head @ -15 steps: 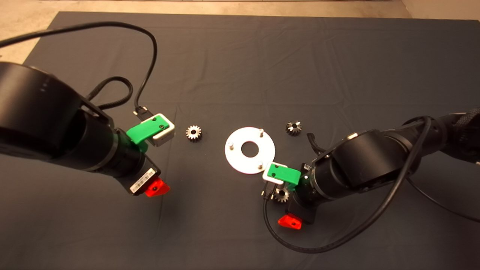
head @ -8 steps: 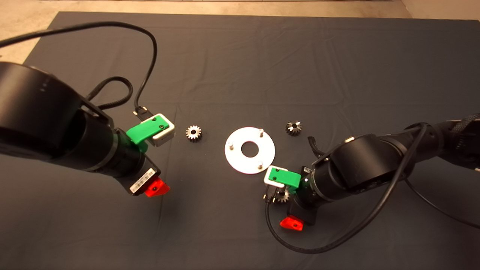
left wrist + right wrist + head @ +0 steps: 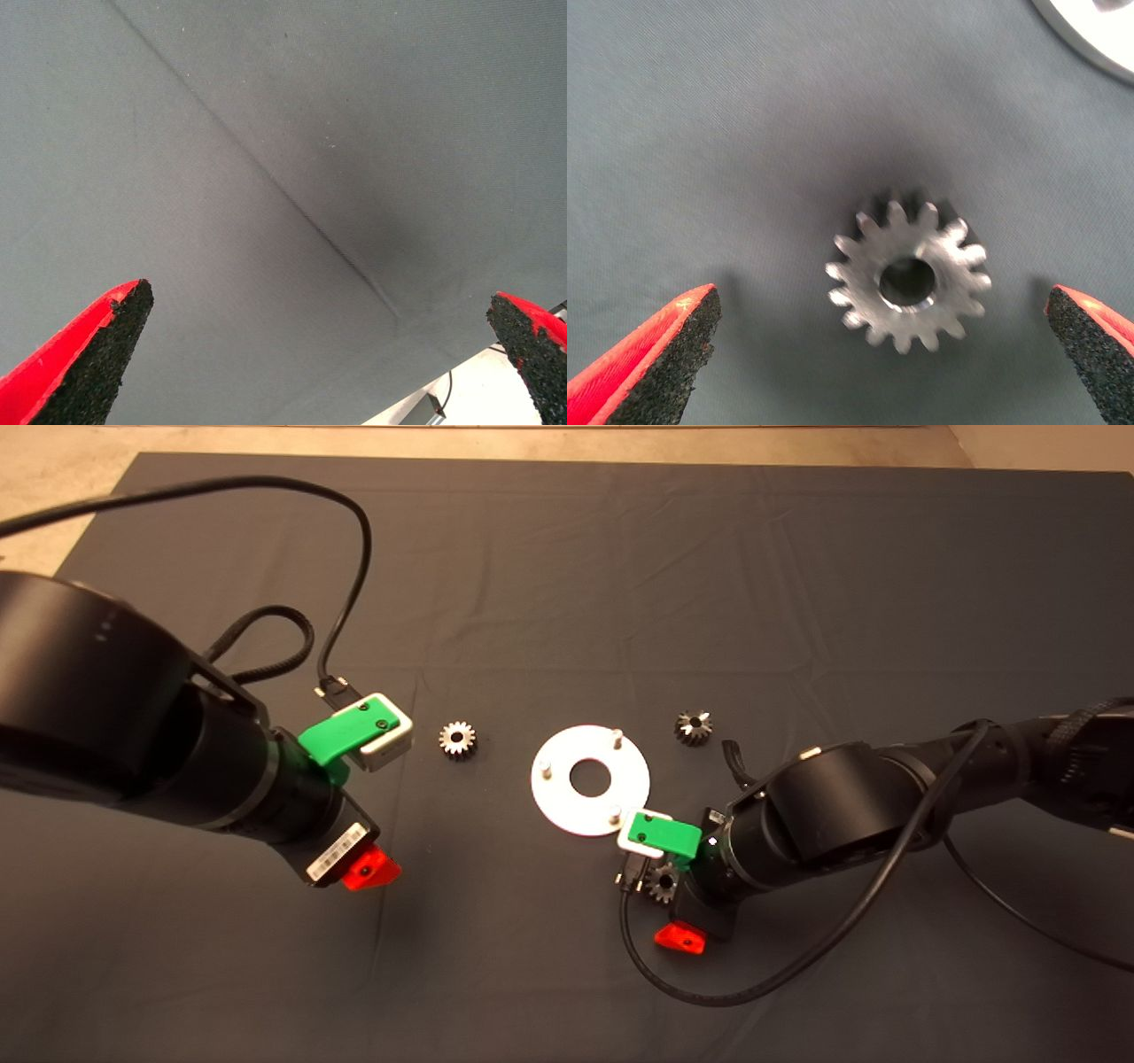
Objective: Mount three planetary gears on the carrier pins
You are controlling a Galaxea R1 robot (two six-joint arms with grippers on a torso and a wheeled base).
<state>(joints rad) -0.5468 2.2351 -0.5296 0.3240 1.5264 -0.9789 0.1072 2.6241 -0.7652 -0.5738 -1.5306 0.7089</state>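
Directly above a gear (image 3: 908,276), right pincer (image 3: 877,354), agape.

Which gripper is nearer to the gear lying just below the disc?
Right. The right gripper hangs open directly over that gear, fingers on either side of it. The left gripper is open over bare mat, well across from the disc.

The flat round silver-white disc with three upright metal pegs (image 3: 591,780) sits mid-mat on the dark cloth mat (image 3: 567,567). One small steel toothed gear (image 3: 458,739) lies at its 9 o'clock, another (image 3: 694,727) at about 2 o'clock, both apart from it. A third gear (image 3: 907,274) lies near its 5 o'clock, flat between the right gripper (image 3: 881,359)'s spread fingers; the left gripper (image 3: 319,359) hangs out around 8 o'clock, well apart.
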